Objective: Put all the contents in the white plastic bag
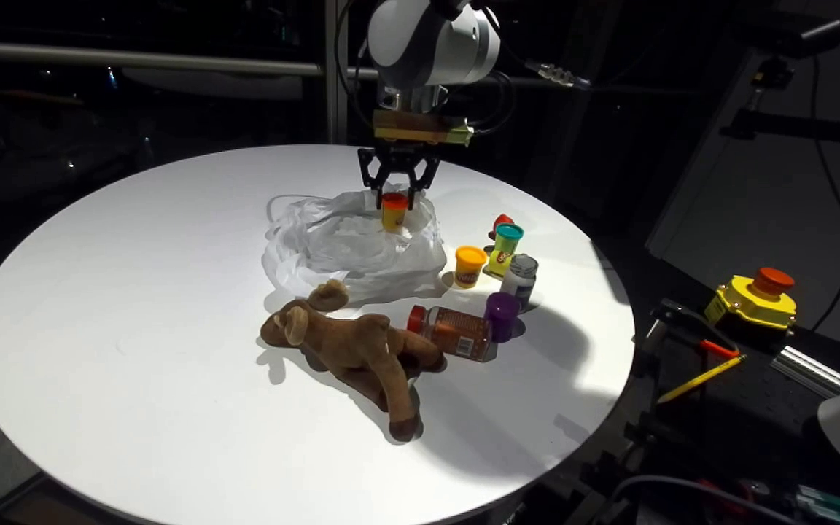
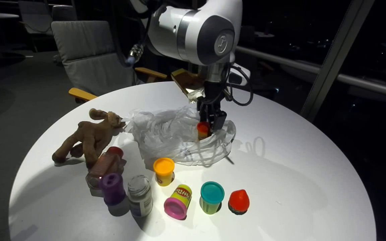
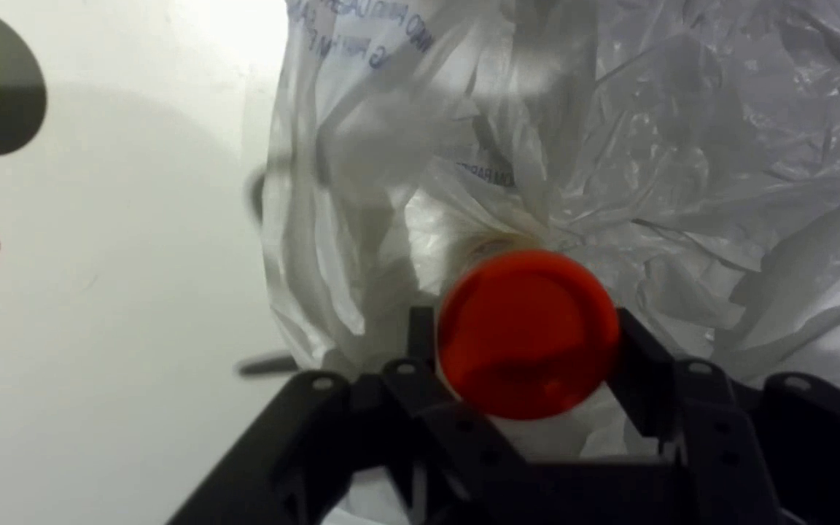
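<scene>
- End effector is nearest in the wrist view; jaws stand either side of the red-lid pot, level with its lid. Can't tell if they grip it or sit just clear.
- Key relation: red-lid pot is dead ahead along the approach line, between the jaws, within the ring of folds of the bag. Near wall hides its base in an exterior view; can't tell if it has touched down.
- Long axis looks upright, lid facing back up the approach, so it lines up with a vertical exit.
- Off-centre: in the wrist view most of the bag lies right, worktop left.
- Likely step: release, then straight up. Sideways drift could tip it or drag the bag.
- Probable next pick: orange pot, just beside the bag. Plush is outside too, bag contact unclear.
</scene>
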Action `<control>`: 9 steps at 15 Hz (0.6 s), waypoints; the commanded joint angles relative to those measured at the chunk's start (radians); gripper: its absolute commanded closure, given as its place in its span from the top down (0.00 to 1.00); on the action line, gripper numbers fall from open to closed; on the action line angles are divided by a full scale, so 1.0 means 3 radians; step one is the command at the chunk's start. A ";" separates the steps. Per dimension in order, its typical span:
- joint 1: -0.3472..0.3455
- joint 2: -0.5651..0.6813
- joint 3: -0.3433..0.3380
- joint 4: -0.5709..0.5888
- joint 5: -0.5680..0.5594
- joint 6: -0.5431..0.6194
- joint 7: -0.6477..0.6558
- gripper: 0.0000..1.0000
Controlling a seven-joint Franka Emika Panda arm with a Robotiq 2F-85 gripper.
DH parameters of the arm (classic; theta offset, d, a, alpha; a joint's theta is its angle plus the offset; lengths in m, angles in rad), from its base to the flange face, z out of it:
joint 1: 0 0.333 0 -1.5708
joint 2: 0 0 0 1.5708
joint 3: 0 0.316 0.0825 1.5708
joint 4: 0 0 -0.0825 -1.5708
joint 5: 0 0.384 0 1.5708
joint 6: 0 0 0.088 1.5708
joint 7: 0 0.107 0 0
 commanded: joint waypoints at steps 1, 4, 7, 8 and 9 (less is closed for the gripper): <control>-0.0042 -0.0189 -0.0009 -0.0045 0.0023 -0.0060 -0.0067 0.93; -0.0111 -0.0639 0.0013 -0.0473 0.0070 0.0000 -0.0192 1.00; -0.0158 -0.1107 -0.0033 -0.0994 0.0098 0.0055 -0.0142 1.00; -0.0181 -0.1248 -0.0048 -0.1158 0.0092 0.0060 -0.0137 1.00; -0.0197 -0.1386 -0.0074 -0.1334 0.0067 0.0052 -0.0127 1.00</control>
